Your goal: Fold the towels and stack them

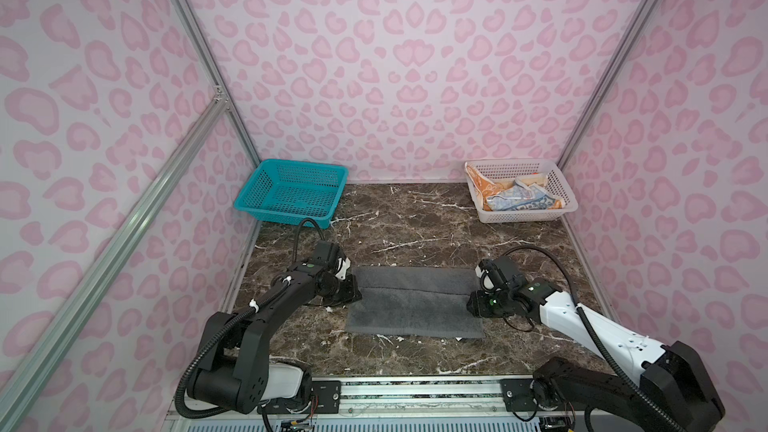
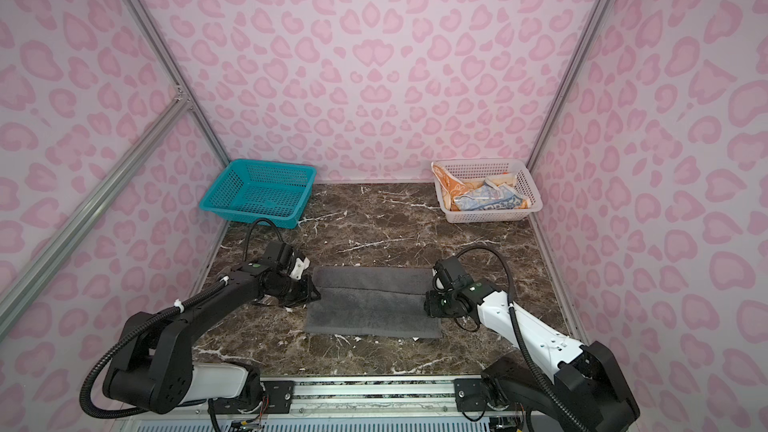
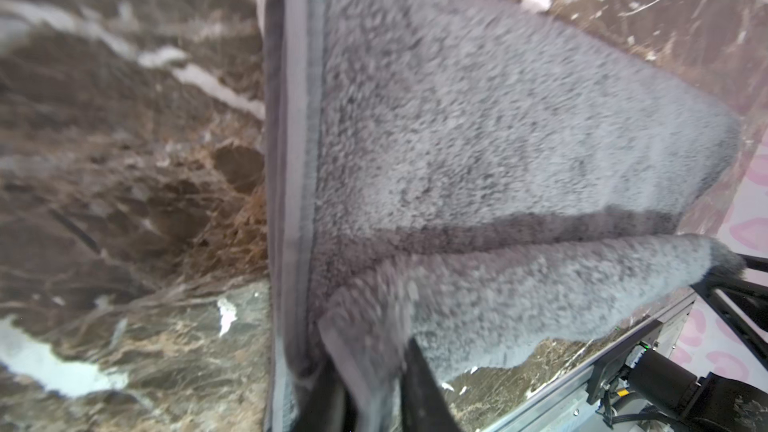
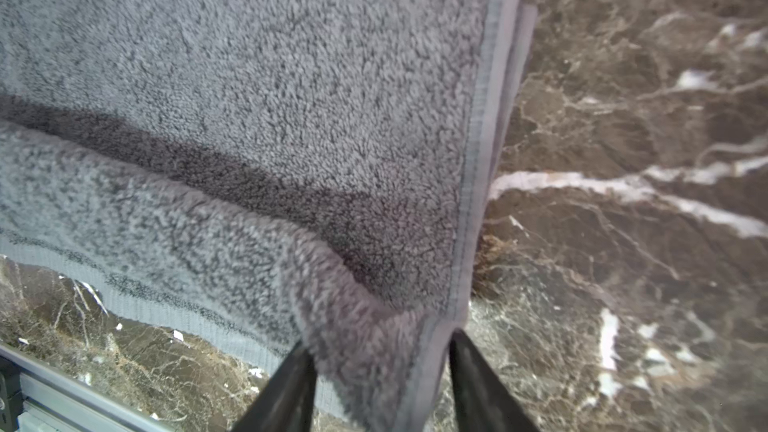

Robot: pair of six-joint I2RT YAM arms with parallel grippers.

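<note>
Near the front of the brown marble surface, the dark grey terry towel lies flat, its far part folded over. Left gripper and right gripper sit at its opposite ends, jaws parted around the folded corners. An orange cloth and a multicoloured cloth lie in the white plastic basket at the far right corner.

You're looking at a dark grey towel, its hem band showing a smoother, lighter grey. Tabletop is showing dark brown marble with white veins. One basket is reading teal, the other white. In the white basket you're seeing an orange towel with white print and a blue-and-white patterned towel. Walls are showing pink leopard spots. Fingers are reading black.
</note>
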